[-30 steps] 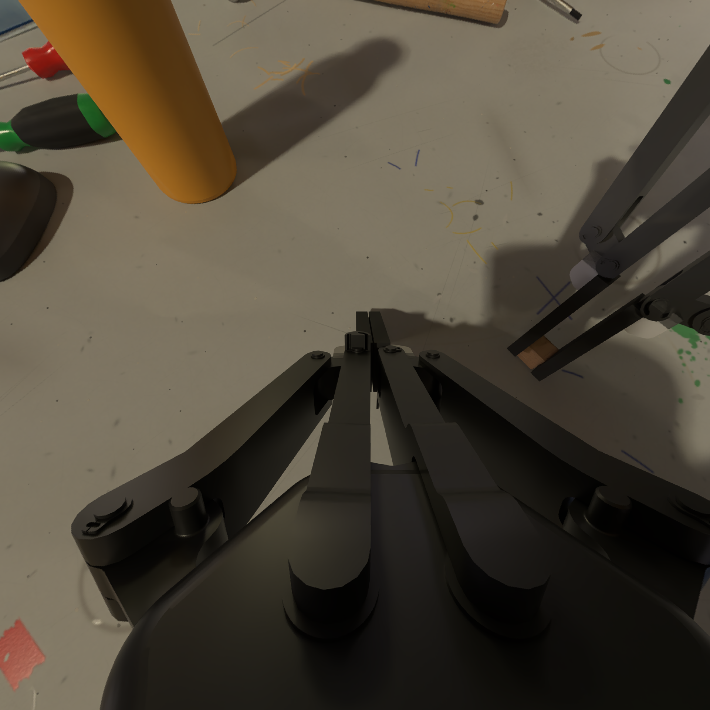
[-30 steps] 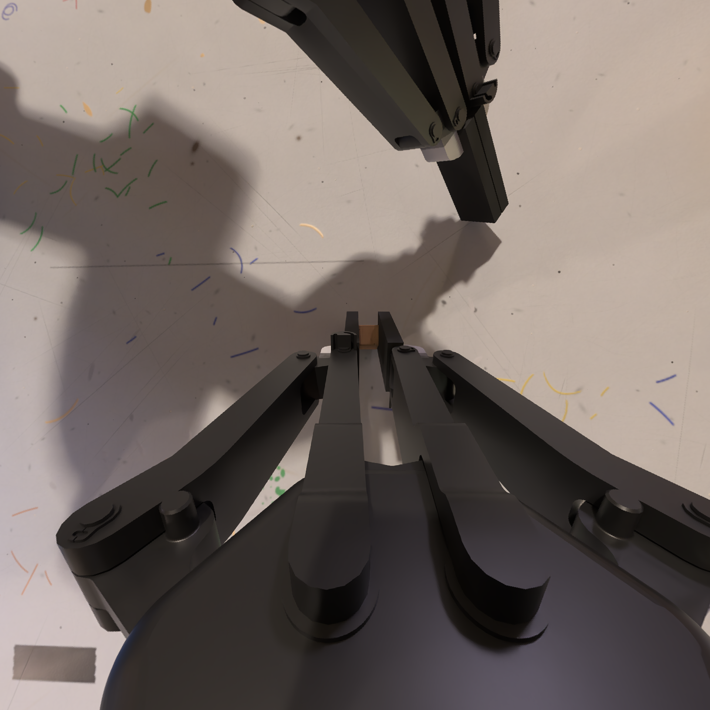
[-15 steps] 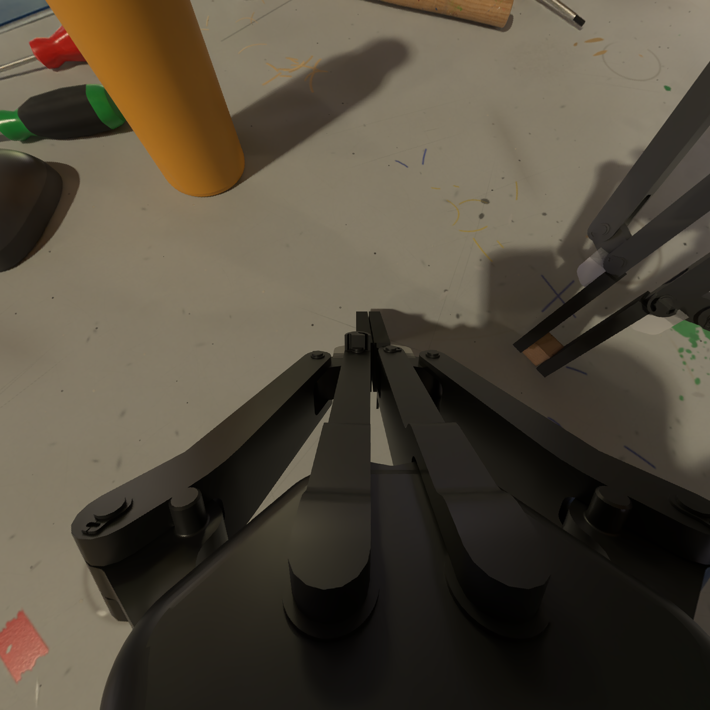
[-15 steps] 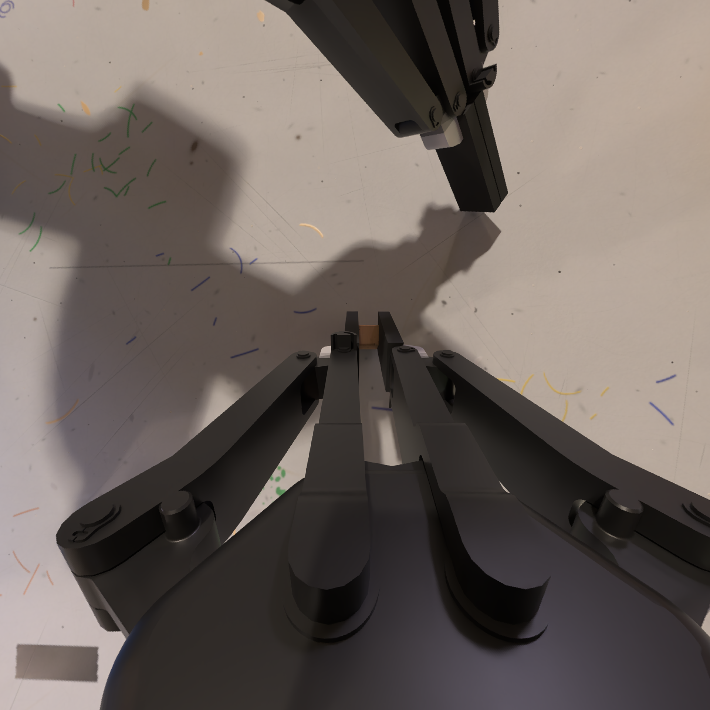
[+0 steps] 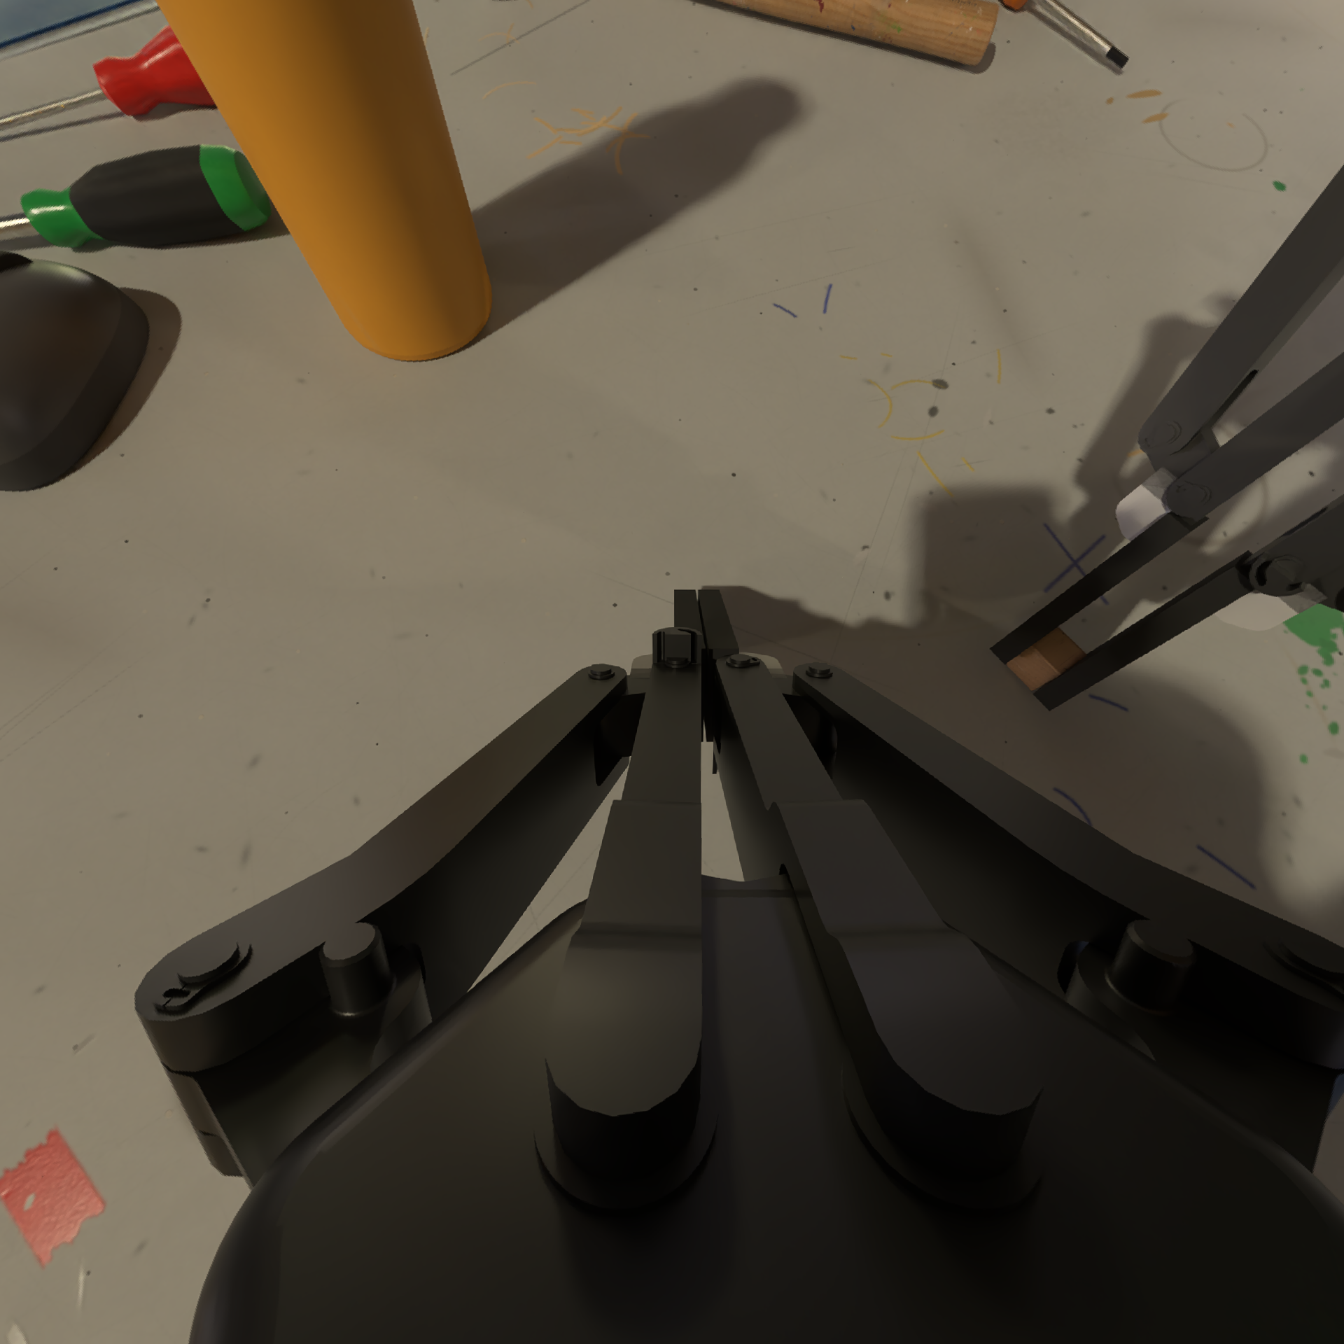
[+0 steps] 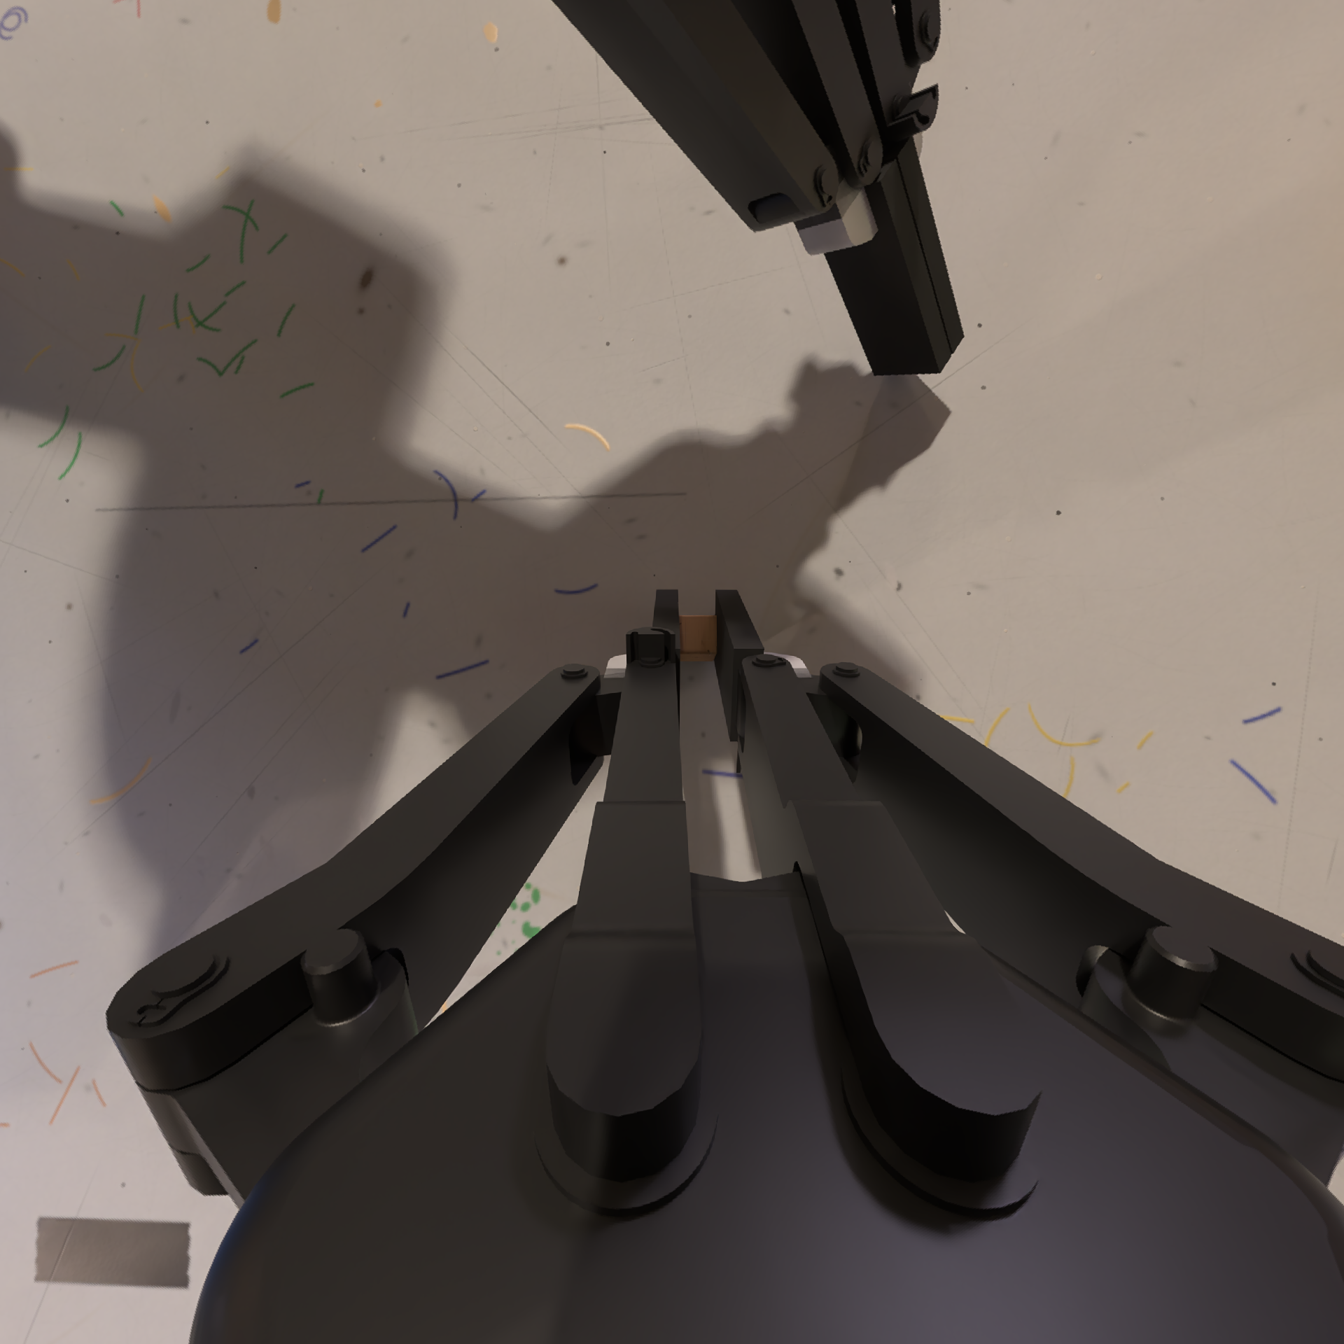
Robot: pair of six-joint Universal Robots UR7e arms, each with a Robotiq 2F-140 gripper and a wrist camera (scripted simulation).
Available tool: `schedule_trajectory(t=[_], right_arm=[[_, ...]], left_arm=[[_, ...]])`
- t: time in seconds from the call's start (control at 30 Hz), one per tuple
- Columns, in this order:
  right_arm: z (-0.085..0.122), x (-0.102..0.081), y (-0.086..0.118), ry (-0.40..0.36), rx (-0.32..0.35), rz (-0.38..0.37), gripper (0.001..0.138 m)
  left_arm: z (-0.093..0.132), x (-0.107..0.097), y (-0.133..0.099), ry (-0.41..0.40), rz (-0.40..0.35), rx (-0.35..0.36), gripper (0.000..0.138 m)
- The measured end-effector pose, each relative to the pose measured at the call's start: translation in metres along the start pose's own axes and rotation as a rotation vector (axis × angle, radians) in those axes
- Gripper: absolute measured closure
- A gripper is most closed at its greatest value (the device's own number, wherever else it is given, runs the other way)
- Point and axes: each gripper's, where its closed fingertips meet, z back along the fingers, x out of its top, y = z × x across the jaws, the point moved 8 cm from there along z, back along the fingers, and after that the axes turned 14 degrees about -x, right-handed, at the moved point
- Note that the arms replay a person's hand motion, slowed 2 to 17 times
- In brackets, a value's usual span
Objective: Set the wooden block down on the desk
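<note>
My right gripper (image 6: 697, 607) is shut on a small wooden block (image 6: 697, 634), held between its fingertips just above the grey desk (image 6: 1091, 509). In the left wrist view the same gripper (image 5: 1033, 673) comes in from the right with the block (image 5: 1044, 658) low over the desk. My left gripper (image 5: 700, 609) is shut and empty, above the desk and to the left of the block. It also shows in the right wrist view (image 6: 913, 349), at the top, apart from the block.
An orange bottle-like cylinder (image 5: 349, 167) stands at the upper left. Beside it lie a green-and-black screwdriver (image 5: 145, 207), a red-handled screwdriver (image 5: 156, 76) and a dark rounded object (image 5: 51, 371). A wooden handle (image 5: 858, 25) lies at the top. A grey tape strip (image 6: 113, 1251) sits at the lower left.
My left gripper has drawn back a little from the right gripper. The right gripper still holds the block in nearly the same place.
</note>
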Motion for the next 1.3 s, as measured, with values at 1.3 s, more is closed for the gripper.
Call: schedule_trajectory(t=[1.3], right_arm=[[0.0011,0.0002,0.0014,-0.006,0.018,0.039,0.121]], left_arm=[[0.0001,0.0005,0.0051,-0.023,0.045,0.027,0.138]])
